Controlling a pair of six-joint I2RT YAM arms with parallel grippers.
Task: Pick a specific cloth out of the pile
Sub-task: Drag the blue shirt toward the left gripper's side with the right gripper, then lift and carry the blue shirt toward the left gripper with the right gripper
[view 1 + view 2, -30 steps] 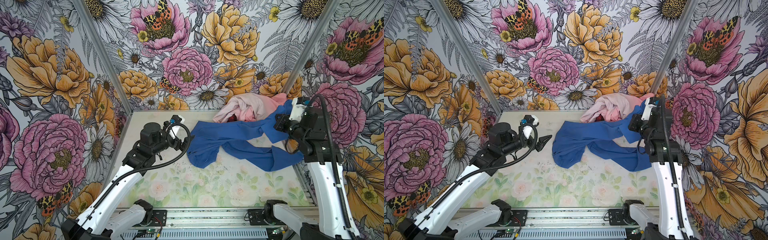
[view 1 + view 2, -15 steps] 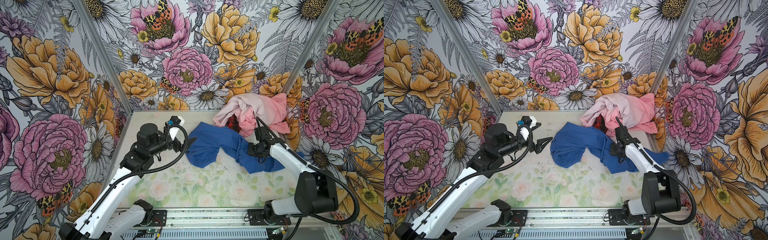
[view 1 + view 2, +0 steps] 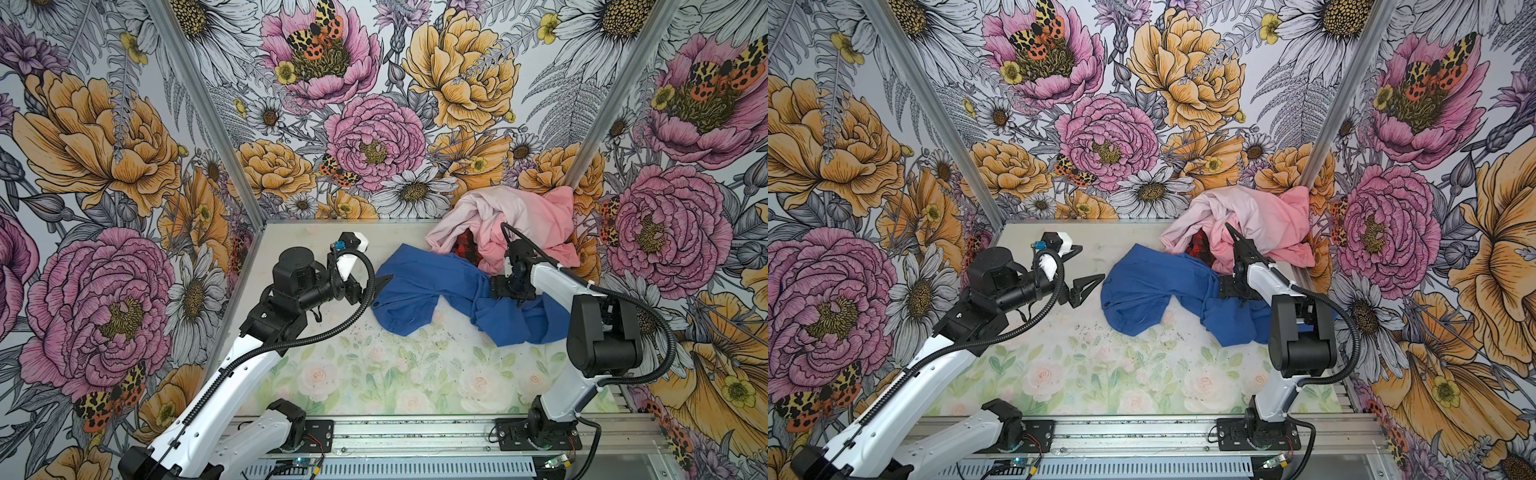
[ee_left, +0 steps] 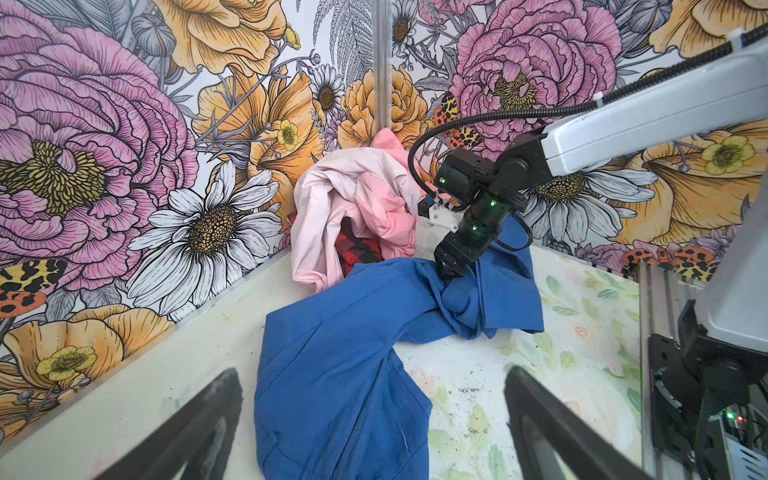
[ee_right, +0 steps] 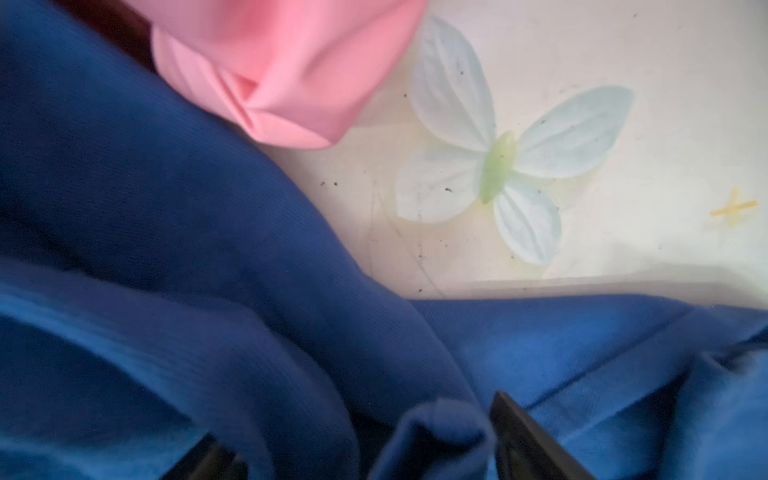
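The cloth point(image 3: 419, 291) was pictured lying on the table point(image 3: 353, 374), where a second before it had been held aloft and stretched out by the right arm beside the pile point(image 3: 536, 216). The right gripper point(image 4: 452, 269) had been brought down onto the fabric's twisted middle. In the right wrist view its fingers point(image 5: 523, 440) were shown spread apart with only a loose blue fold standing between them, so the grip was judged to have been let go. The left gripper point(image 4: 373, 376) was held wide and empty just beside the cloth's flatter end, and nothing was touched by it. The garment was thus taken to have been drawn out of the heap and set down, with little of the task left to be done. Its far edge, however, was found touching the pale pink garment point(image 3: 457, 224) and the red-and-black plaid cloth point(image 3: 464, 248) at the foot of the pile. The long axis was laid across the table from side to side, slanted slightly toward the near edge on the right arm's side. The broad, smooth end was pointed at the left gripper and the bunched end at the right arm's base, with a narrow twisted waist between them.
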